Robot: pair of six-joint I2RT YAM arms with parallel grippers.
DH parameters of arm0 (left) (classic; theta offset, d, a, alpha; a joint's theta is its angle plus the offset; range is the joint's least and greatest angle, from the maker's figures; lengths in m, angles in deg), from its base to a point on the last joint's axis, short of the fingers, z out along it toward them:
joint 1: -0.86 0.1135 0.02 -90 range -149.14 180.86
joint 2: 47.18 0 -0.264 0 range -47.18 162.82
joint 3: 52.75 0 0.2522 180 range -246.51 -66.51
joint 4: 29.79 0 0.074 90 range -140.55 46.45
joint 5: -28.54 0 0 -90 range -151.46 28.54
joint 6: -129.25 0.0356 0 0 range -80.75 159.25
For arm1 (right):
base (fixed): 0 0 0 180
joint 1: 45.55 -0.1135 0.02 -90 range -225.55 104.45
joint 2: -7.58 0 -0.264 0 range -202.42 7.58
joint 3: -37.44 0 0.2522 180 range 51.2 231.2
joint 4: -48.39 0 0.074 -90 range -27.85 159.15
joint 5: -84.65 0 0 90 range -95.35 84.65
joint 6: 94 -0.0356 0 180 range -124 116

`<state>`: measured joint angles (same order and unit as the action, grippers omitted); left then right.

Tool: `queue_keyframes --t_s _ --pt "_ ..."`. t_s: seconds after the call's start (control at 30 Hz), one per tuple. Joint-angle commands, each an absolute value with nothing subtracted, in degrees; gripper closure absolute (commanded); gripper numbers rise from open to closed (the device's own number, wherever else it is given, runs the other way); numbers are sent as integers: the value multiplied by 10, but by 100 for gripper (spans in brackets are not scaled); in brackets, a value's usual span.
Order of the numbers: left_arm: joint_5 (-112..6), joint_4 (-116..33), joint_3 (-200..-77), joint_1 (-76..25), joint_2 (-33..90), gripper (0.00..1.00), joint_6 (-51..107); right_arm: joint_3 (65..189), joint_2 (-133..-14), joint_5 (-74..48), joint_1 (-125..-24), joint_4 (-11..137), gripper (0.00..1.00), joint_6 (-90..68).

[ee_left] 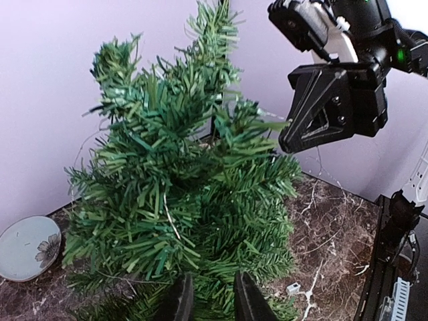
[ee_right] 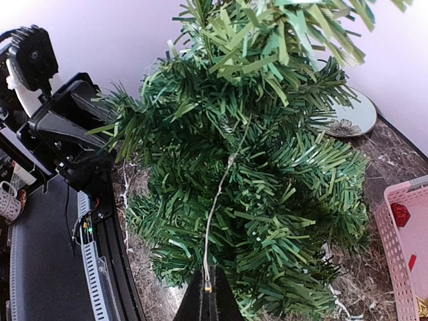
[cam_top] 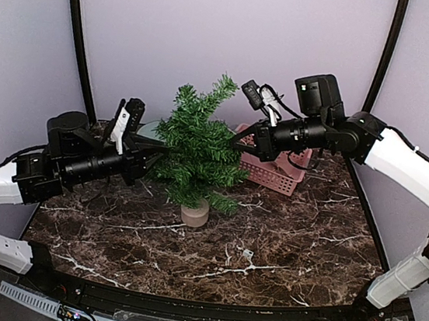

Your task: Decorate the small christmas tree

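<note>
The small christmas tree point(cam_top: 196, 146) stands upright on its tan base point(cam_top: 195, 213) at mid table. It fills the left wrist view point(ee_left: 180, 194) and the right wrist view point(ee_right: 261, 167). My right gripper point(ee_right: 208, 302) is shut on a thin pale light wire point(ee_right: 217, 194) that runs up into the branches. It sits at the tree's upper right side point(cam_top: 240, 140). My left gripper point(ee_left: 212, 304) is open, its fingers point(ee_left: 179, 302) just at the branches on the tree's left side point(cam_top: 156, 157). A stretch of the wire point(ee_left: 170, 217) lies across the needles.
A pink basket point(cam_top: 272, 171) stands behind the tree on the right, with a red item inside point(ee_right: 400, 214). A pale plate point(ee_left: 27, 247) lies at the back left. A small white piece point(ee_left: 292, 289) lies on the marble table point(cam_top: 282, 247).
</note>
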<state>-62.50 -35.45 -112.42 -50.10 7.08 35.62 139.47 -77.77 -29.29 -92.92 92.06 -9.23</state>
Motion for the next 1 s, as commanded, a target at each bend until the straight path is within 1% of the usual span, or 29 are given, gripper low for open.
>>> queue_keyframes --t_s 0.0,0.13,0.47,0.53,0.7,0.73,0.77,0.97 --pt "-629 -333 -1143 -503 102 77 364 1401 -777 -289 -934 905 100 -96" --pt "-630 -319 -1154 -503 128 74 371 1400 -778 -289 -934 905 100 -95" --pt "-654 -306 -1157 -504 142 73 376 1406 -785 -293 -934 907 100 -92" --pt "-656 -303 -1156 -503 142 76 379 1406 -785 -294 -934 906 100 -93" --pt "-649 -297 -1154 -503 140 97 388 1407 -787 -296 -934 904 100 -94" --pt "-646 -297 -1153 -503 137 99 389 1407 -787 -295 -934 905 100 -94" --pt "-639 -297 -1152 -503 136 100 389 1408 -787 -295 -934 905 100 -94" --pt "-564 -293 -1141 -503 124 100 389 1408 -788 -302 -934 901 100 -98"
